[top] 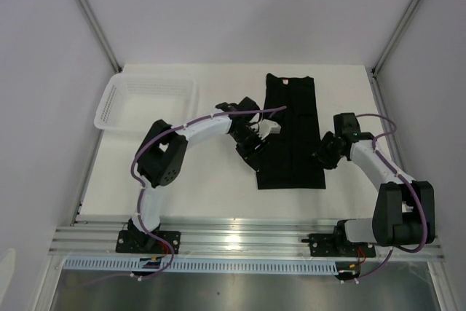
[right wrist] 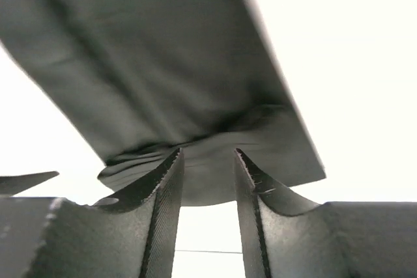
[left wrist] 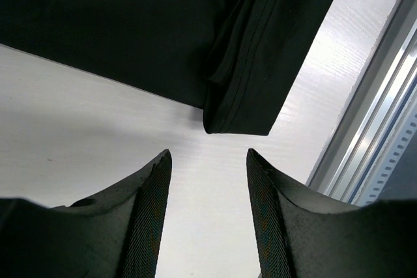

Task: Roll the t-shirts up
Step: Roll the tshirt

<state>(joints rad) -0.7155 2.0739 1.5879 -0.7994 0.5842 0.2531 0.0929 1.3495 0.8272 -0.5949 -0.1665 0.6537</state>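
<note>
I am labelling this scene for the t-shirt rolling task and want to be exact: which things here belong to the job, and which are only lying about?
Belong to the job:
black t-shirt, folded into a long strip
left gripper
right gripper

Only lying about:
white mesh basket, apart from the shirt

A plain matte black cloth t-shirt (top: pixel 291 132) is seen at centre frame on a plain white tabletop (top: pixel 211 180). A white mesh plastic basket (top: pixel 109 111) is shown at upper left. Fine cross-hatching is borne by the pads (left wrist: pixel 153 219) of the black left end effector (left wrist: pixel 208 157).
</note>
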